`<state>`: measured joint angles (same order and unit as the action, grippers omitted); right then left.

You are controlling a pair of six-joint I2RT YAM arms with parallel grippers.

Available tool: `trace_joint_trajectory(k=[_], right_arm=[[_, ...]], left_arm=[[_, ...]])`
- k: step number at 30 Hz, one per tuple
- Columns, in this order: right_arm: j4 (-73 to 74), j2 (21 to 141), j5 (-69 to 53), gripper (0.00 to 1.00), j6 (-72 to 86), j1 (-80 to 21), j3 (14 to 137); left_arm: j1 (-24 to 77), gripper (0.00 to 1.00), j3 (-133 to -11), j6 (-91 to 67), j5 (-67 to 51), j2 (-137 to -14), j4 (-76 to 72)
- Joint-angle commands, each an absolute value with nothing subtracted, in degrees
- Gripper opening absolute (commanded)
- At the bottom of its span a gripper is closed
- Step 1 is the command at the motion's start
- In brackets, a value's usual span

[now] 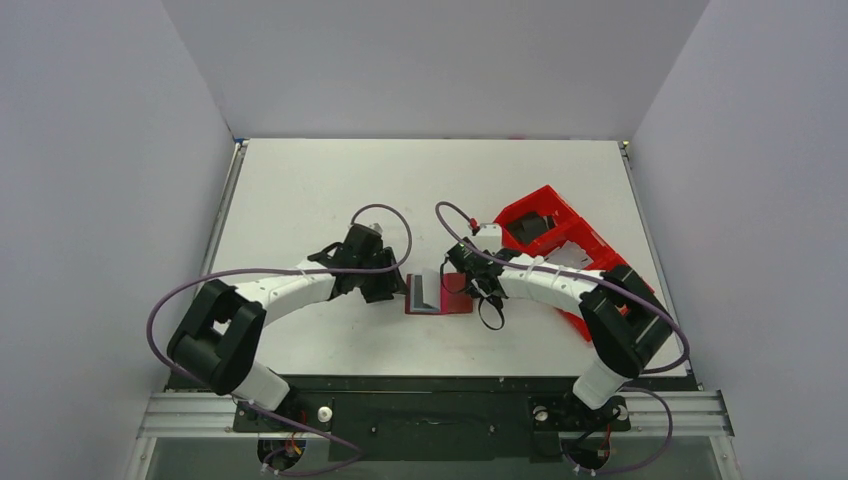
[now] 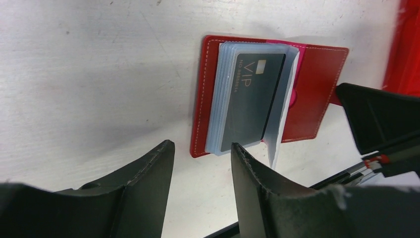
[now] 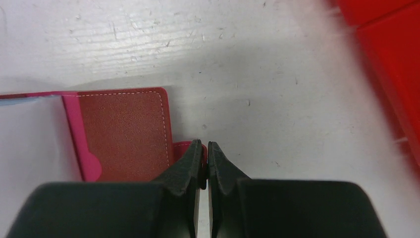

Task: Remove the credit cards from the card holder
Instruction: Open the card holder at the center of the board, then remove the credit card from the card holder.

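Observation:
The dark-red card holder [image 1: 455,302] lies open on the table between the arms. In the left wrist view the holder [image 2: 317,89] shows a stack of clear sleeves with a dark grey "VIP" card [image 2: 252,99] on top, and one sleeve [image 2: 283,116] stands upright. No tan or light blue card shows. My left gripper [image 1: 398,290] is open and empty, its tips [image 2: 200,145] just short of the holder's near left corner. My right gripper [image 1: 468,290] is shut on the holder's small red closure tab [image 3: 184,145] at the holder's [image 3: 124,134] right edge.
A large bright red plastic compartment tray [image 1: 545,225] stands to the right of the holder, behind the right arm. It also shows at the edge of the left wrist view [image 2: 408,44] and the right wrist view [image 3: 391,39]. White table [image 1: 330,190] lies around.

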<state>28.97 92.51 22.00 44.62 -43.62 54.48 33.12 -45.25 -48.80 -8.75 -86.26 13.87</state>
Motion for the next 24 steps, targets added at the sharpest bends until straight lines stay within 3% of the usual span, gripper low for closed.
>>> trace_joint_trajectory(k=[1, 24], right_arm=[[27.5, 95.0, 22.1, 0.00, 44.6, -44.3, 54.1], [20.1, 96.4, 18.5, 0.00, 44.2, -44.4, 53.6]], left_arm=[[34.8, 0.43, -49.3, -48.1, -7.3, -87.7, 13.6], [40.5, 0.33, -58.9, -48.0, -7.3, -97.1, 14.2]])
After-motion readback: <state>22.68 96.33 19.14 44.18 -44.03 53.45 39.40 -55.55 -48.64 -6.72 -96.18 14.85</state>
